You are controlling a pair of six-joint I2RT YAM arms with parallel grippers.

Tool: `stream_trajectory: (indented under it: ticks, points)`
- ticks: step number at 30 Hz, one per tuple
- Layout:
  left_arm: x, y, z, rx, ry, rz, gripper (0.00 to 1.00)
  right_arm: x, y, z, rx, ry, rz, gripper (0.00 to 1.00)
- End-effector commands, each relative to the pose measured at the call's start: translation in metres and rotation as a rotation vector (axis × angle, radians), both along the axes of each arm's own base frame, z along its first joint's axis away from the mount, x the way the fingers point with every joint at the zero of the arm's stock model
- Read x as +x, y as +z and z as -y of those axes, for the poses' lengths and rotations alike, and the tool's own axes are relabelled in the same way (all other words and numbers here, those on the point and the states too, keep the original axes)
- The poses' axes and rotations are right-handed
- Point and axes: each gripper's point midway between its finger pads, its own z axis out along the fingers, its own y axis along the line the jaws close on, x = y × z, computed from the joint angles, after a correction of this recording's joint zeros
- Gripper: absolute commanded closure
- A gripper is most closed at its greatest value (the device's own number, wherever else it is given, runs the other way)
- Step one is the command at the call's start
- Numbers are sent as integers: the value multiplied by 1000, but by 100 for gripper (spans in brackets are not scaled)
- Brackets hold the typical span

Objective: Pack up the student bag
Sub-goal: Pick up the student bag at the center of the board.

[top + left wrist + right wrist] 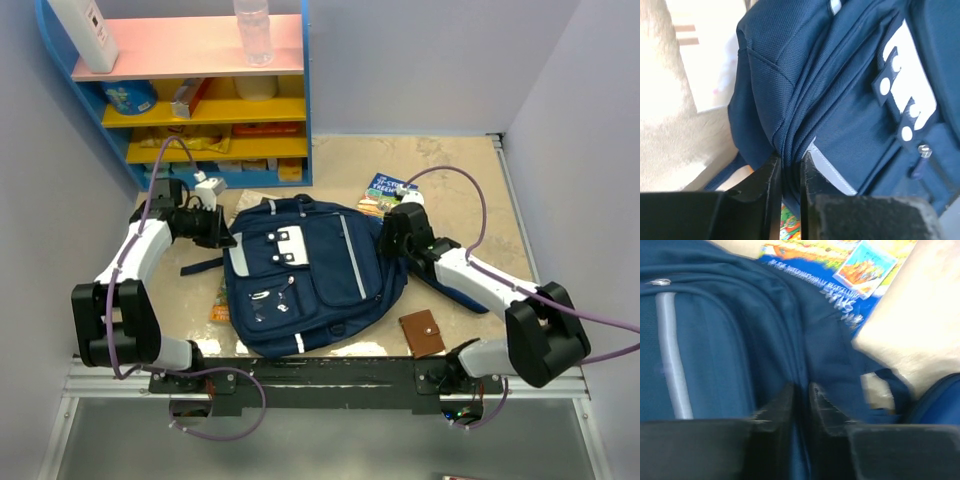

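Note:
The student bag [310, 275] is a navy backpack with grey stripes and a white buckle patch. It lies flat in the middle of the table. My left gripper [222, 233] is at its left side, shut on a fold of the bag's zip seam [790, 145]. My right gripper [388, 240] is at the bag's right side, shut on a fold of the bag's fabric [802, 375]. The right wrist view is blurred. The bag takes up much of both wrist views [850, 90] [715, 350].
A colourful book [388, 190] lies behind the bag's right corner, also in the right wrist view [850, 265]. A brown wallet [422, 333] lies at the front right. A blue item [940, 400] sits right of the bag. A shelf unit [200, 90] stands at the back left. A colourful packet [218, 305] pokes out under the bag's left edge.

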Motion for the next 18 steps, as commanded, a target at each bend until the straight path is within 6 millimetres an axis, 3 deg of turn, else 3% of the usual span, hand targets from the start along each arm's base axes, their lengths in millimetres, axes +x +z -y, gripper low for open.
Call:
stream_trajectory:
  ticks: [1, 5, 6, 9, 12, 14, 16, 17, 18]
  points:
    - [33, 53, 10, -23, -14, 158, 90, -12, 21, -18, 153, 21, 27, 100]
    - [54, 104, 15, -66, -3, 240, 99, -17, 69, -17, 234, 27, 135, 100]
    - [55, 112, 18, -86, -1, 236, 100, -19, 94, -18, 270, 36, 188, 100]
    - [65, 149, 21, -115, 6, 285, 100, -23, 136, -24, 339, 61, 250, 100]
    - [72, 188, 22, -122, 9, 347, 100, -31, 164, -33, 420, 96, 259, 100]
    - [80, 216, 19, -111, 18, 393, 100, -38, 171, -41, 459, 125, 238, 100]
    - [83, 226, 10, -64, 50, 394, 100, -45, 179, -54, 495, 153, 228, 100]
    - [90, 244, 6, -42, 61, 432, 100, -47, 179, -58, 499, 159, 222, 100]
    - [91, 244, -1, -2, 88, 420, 100, -57, 181, -73, 512, 195, 208, 100]
